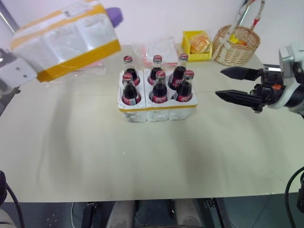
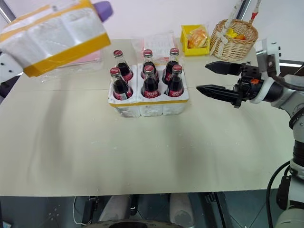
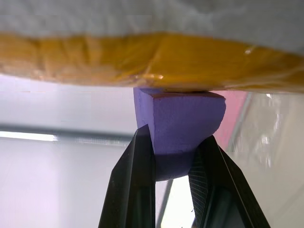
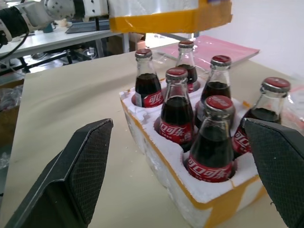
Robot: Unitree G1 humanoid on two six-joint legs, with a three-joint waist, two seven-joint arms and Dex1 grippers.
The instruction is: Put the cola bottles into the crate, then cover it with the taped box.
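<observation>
To the left of the crate, I have the taped box aloft.
My left gripper [image 3: 173, 152] pinches the purple knob [image 3: 180, 121] of the taped box [image 1: 64, 40]; my right gripper [image 1: 232, 84] gapes empty just right of the crate [image 1: 156, 107], where six cola bottles [image 1: 159, 85] stand.

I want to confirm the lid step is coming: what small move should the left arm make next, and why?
Probably carry the taped box rightward over the crate: all six cola bottles sit in it, and the left gripper holds the box's purple handle aloft.
</observation>
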